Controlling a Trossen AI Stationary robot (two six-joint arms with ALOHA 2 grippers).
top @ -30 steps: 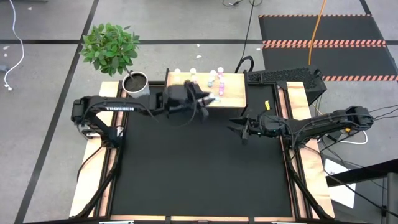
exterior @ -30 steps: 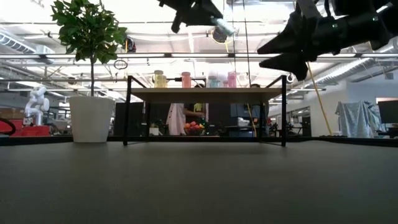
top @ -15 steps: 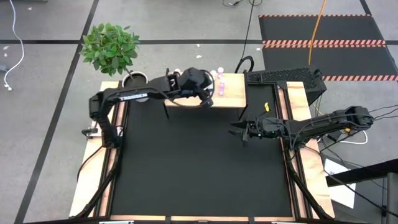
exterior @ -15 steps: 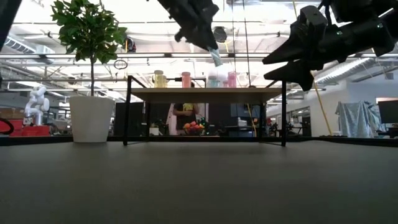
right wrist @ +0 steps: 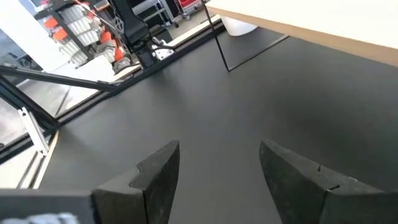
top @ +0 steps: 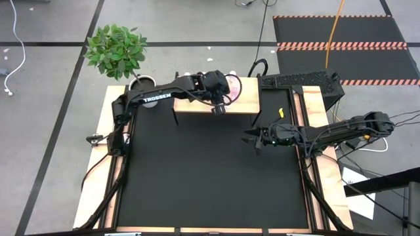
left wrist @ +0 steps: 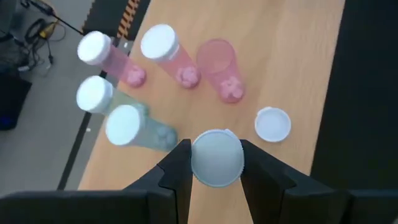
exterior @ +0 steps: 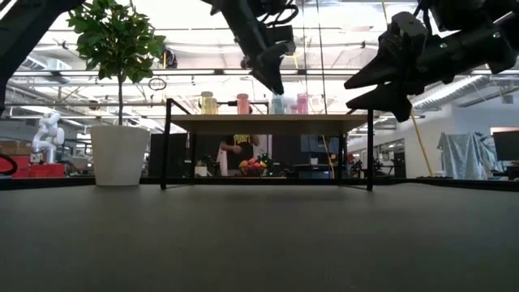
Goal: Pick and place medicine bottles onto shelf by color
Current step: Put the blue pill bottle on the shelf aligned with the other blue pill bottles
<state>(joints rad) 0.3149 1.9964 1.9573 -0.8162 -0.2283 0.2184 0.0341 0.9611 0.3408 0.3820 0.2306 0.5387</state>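
Observation:
The wooden shelf (top: 246, 98) stands at the table's far edge. On it stand two capped pink bottles (left wrist: 160, 43), two capped teal bottles (left wrist: 124, 124), an uncapped pink bottle (left wrist: 217, 59) with a loose white cap (left wrist: 272, 123) beside it, and yellow bottles (exterior: 208, 103) further left. My left gripper (left wrist: 216, 163) hangs over the shelf's near part, shut on a white-capped bottle (left wrist: 216, 157) whose body is hidden under its cap. My right gripper (top: 252, 139) is open and empty above the mat, right of centre. My left gripper pinches the bottle between its two fingers, one on each side just below the white cap (left wrist: 216, 177). The fingers come from above, pointing down. The bottle stands upright under them, over the shelf top. Whether its base touches the board I cannot tell.
A white plant pot (top: 143, 85) with a leafy plant stands left of the shelf at the far edge. The black mat (top: 210, 177) fills the table in front of the shelf. A person shows in the room beyond (exterior: 239, 154).
My left gripper has carried the bottle toward the far edge and over the shelf. It has tipped from nearly level to pointing down and has sunk toward the shelf top. The bottle has turned from slanting to upright.

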